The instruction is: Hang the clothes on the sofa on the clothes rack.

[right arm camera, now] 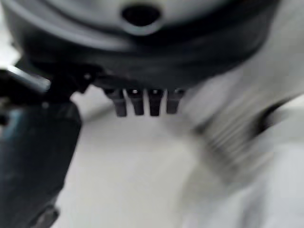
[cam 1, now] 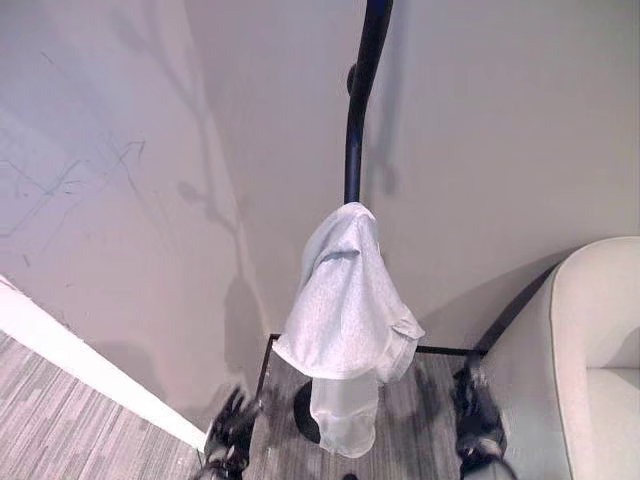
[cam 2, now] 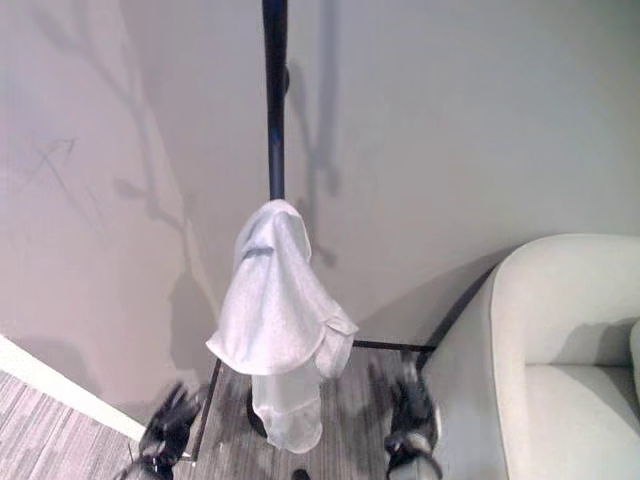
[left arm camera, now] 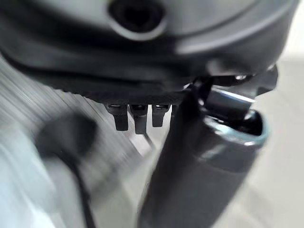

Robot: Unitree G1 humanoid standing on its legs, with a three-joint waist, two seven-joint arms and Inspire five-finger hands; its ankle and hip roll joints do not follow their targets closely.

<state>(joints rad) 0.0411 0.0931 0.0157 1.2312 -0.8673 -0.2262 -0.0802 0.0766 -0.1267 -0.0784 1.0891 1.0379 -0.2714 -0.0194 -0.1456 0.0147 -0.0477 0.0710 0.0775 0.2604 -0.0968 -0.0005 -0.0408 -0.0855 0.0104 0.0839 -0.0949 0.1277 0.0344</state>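
Hanging from the dark clothes rack (cam 1: pixel 356 110), a pale grey garment (cam 1: pixel 347 320) drapes over a peg on the pole, its lower edge reaching down near the rack's base on the grey floor (cam 1: pixel 60 420). At lower left, the left hand (cam 1: pixel 230 428) hangs low and apart from the cloth, fingers (left arm camera: pixel 135 116) straight and relaxed, holding nothing. At lower right, the right hand (cam 1: pixel 478 415) hangs likewise, fingers (right arm camera: pixel 142 102) straight, empty. The white sofa (cam 1: pixel 590 350) stands at far right, no clothing visible on its seat. Judged stage: garment hung; next would be checking the sofa for more.
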